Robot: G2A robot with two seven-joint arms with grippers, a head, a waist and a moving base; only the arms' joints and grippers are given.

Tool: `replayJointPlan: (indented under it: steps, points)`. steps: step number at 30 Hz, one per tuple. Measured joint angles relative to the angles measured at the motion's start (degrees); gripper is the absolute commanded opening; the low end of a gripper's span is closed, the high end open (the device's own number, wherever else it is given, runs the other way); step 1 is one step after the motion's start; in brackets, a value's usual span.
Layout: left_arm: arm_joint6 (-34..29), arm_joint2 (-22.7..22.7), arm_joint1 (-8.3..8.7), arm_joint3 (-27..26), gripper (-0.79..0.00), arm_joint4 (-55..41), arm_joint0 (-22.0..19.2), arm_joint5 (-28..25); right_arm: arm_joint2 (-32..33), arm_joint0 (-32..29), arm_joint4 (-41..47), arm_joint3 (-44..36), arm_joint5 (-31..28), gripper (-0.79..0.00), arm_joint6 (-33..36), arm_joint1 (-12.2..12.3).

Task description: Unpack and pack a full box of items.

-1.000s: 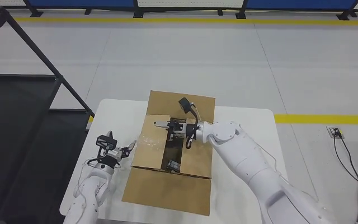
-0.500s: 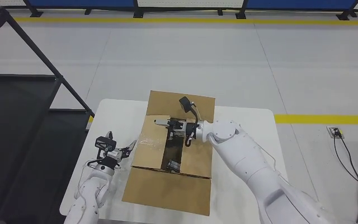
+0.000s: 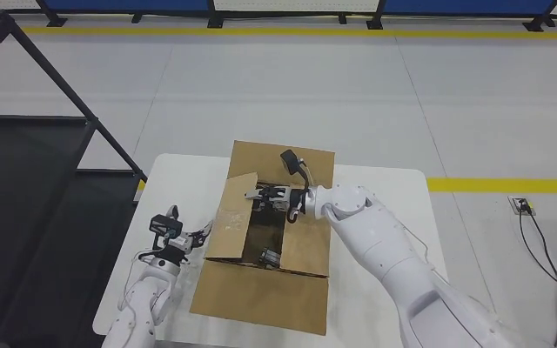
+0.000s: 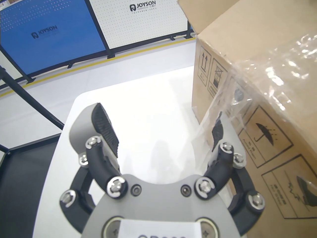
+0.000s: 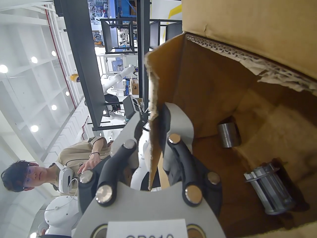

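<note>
- box (image 3: 261, 300): brown cardboard, open, sitting mid-frame in the top view on the white table (image 3: 178, 174). Its far and near flaps lie folded out flat.
- frame-left flap (image 3: 228, 219): lifted off flat, standing at a tilt along the left rim of the opening. The right wrist view shows its edge torn and ragged.
- right gripper (image 5: 154, 118): fingers clamped on that flap's free edge, one on each face of the cardboard. In the top view it sits just below and left of frame centre, over the far end of the opening, with the arm coming in from the lower right.
- left gripper (image 4: 158, 130): fingers spread wide, nothing between them. It's in the lower left of the top view, just beside the box's left wall and low over the table. Can't tell if it touches the wall.
- clear tape film (image 4: 262, 75): crinkled strip stuck across the box's upper edge and hanging down the side wall. The loose end drapes in front of one left finger pad; contact can't be told.
- contents, deep inside the box: metal cylinder (image 5: 229, 134) by the inner wall, finned metal part (image 5: 270, 192) near it, the two not touching.
</note>
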Motion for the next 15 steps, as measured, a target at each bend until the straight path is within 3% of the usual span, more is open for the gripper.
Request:
replayJointPlan:
  steps: [1, 4, 6, 7, 8, 15]
  points:
    - [0.3, 0.1, 0.04, 0.1, 0.000, 0.0, 0.1, -0.1, 0.1, 0.1, -0.1, 0.2, 0.0, -0.785, 0.0, -0.1]
    - [1.5, 0.4, 0.16, 0.3, -0.203, 0.6, 0.3, -0.1, 0.4, 0.2, -0.2, 0.6, -0.2, -0.785, -0.1, -0.2]
    - [2.2, 0.6, 0.25, 0.6, -0.215, 1.3, 0.3, 0.0, 0.7, 0.2, -0.2, 0.8, -0.3, -0.785, 0.0, -0.3]
    - [2.5, 0.7, 0.29, 0.8, -0.259, 1.6, 0.4, 0.0, 0.8, 0.2, -0.3, 1.0, -0.4, -0.785, 0.0, -0.3]
    - [2.8, 0.9, 0.32, 0.9, -0.394, 1.9, 0.4, 0.0, 0.9, 0.2, -0.3, 1.1, -0.4, -0.785, 0.1, -0.4]
    - [4.4, 1.9, 0.44, 1.4, -0.465, 3.5, 0.1, 1.3, 1.8, 0.3, -0.5, 1.6, -0.7, -0.785, 0.4, -0.6]
